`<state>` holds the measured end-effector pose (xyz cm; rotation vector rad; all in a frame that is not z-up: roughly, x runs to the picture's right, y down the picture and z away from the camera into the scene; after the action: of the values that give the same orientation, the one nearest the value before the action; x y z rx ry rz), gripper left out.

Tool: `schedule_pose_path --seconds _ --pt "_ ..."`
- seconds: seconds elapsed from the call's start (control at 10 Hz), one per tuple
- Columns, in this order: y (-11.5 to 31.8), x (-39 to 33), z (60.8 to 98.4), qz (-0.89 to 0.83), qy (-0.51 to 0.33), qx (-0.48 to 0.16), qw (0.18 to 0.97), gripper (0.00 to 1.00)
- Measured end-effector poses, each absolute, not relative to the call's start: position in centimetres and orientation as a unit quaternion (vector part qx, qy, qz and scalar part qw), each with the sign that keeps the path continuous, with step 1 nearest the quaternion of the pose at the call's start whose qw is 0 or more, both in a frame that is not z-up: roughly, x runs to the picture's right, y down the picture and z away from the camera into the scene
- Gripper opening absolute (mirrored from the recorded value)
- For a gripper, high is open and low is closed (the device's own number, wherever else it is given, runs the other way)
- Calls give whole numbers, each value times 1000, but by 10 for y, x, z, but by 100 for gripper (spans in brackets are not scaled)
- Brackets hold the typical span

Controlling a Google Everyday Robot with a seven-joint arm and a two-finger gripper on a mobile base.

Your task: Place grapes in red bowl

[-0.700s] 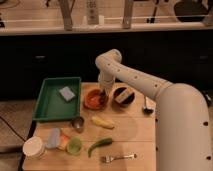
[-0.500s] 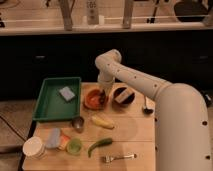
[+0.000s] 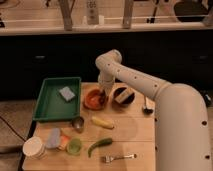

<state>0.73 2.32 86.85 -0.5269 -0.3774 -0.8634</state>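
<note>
The red bowl point(image 3: 93, 100) is a round orange-red bowl at the back middle of the wooden table point(image 3: 135, 132). My gripper point(image 3: 103, 92) hangs straight down from the white arm point(image 3: 131, 77) and sits over the bowl's right rim, at or just inside it. The gripper hides part of the bowl's inside. I cannot pick out the grapes; they may be hidden under the gripper.
A dark bowl point(image 3: 123, 95) stands just right of the red one, with a ladle point(image 3: 146, 108) beyond it. A green tray point(image 3: 52, 102) with a sponge point(image 3: 66, 93) is at left. In front lie a metal cup point(image 3: 78, 123), banana point(image 3: 102, 122), green pepper point(image 3: 100, 145), fork point(image 3: 119, 158), green cup point(image 3: 74, 145) and white cup point(image 3: 34, 147).
</note>
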Motion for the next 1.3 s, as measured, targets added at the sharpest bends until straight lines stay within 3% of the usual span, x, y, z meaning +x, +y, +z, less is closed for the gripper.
schedule_pose_path --seconds 1.3 --pt "24 11 870 -408 -187 -250 858 0"
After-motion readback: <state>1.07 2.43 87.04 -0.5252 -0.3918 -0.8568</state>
